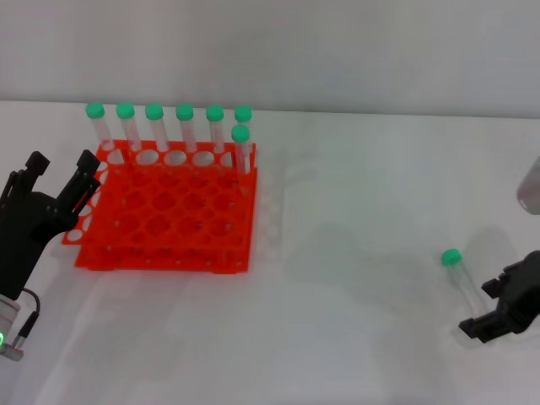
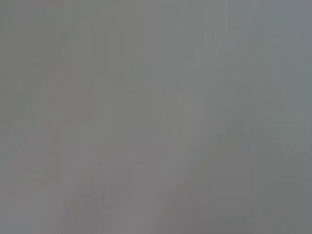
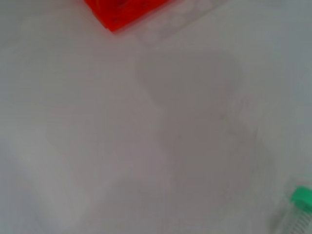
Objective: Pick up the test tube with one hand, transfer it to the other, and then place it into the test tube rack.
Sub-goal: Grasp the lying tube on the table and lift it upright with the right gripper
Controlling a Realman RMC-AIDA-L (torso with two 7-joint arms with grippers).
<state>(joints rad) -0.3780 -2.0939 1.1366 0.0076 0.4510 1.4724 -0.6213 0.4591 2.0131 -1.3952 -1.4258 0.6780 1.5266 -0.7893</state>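
Note:
The test tube [image 1: 460,274] lies on the white table at the right, its green cap pointing away from me. It also shows in the right wrist view [image 3: 298,210]. My right gripper [image 1: 485,308] is low over the tube's tapered end with a finger on either side, apart and not closed on it. The orange-red test tube rack [image 1: 169,215] stands at the left, with several green-capped tubes [image 1: 184,126] upright along its far side. My left gripper [image 1: 63,169] is open and empty, just beside the rack's left edge.
White table with a pale wall behind. A corner of the rack [image 3: 124,12] shows in the right wrist view. The left wrist view shows only a grey blur. Bare table lies between the rack and the lying tube.

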